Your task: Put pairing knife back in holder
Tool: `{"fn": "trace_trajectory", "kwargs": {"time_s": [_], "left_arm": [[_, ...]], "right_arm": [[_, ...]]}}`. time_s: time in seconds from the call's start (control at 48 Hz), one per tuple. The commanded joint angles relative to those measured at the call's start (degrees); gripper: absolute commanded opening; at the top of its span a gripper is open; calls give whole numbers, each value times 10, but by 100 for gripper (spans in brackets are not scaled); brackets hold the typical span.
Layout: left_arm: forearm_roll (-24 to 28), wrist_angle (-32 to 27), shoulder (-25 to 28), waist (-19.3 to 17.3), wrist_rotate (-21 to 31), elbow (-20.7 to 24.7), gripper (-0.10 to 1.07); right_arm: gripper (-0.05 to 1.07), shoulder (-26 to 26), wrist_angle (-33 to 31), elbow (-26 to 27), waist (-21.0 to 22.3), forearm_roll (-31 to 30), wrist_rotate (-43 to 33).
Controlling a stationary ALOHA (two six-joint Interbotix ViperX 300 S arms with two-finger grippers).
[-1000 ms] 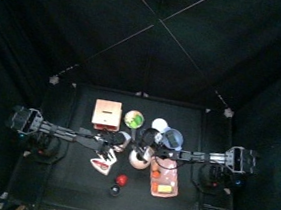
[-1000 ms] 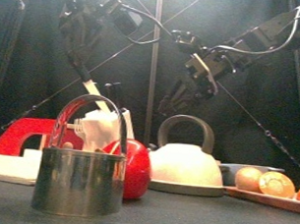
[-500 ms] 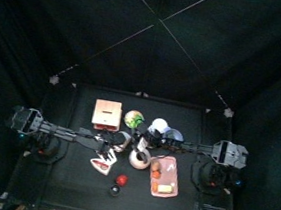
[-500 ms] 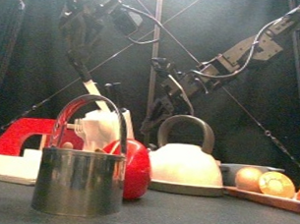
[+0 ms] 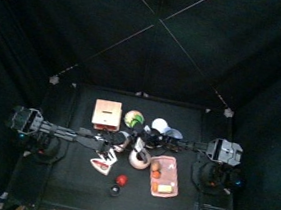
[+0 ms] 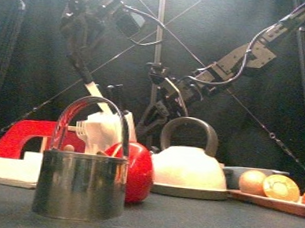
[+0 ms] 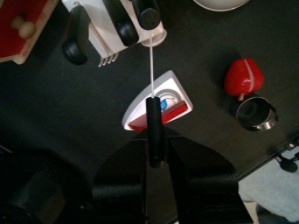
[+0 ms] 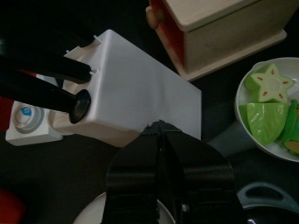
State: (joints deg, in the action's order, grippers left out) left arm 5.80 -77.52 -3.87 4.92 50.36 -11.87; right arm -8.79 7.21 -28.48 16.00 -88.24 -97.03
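Progress | pairing knife (image 7: 153, 79) is pinched by left fingers (image 7: 170, 154), blade aimed at white holder (image 7: 121, 26) near desk's middle | insertion not yet done | right fingers (image 8: 145, 150) beside holder, state cannot be told

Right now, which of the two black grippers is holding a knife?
The left gripper, gripping the thin black-handled knife; the right gripper holds no knife.

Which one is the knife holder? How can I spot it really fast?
Look at the back left of the small black table and find the wooden box with a red side. Right next to it is the knife holder, a chunky white block. It is the only white block with black handles poking out of one end.
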Motion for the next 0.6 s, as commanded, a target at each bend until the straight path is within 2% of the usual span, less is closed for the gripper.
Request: {"fn": "trace_trajectory", "kwargs": {"time_s": [0.0,0.583], "left_arm": [[3,2,-3,-4,0,12,51],[0,2,27,-7,1,45,51]], "right_arm": [[32,11,15,16,-2,1,2],[32,11,40,21,-3,11,2]]}}
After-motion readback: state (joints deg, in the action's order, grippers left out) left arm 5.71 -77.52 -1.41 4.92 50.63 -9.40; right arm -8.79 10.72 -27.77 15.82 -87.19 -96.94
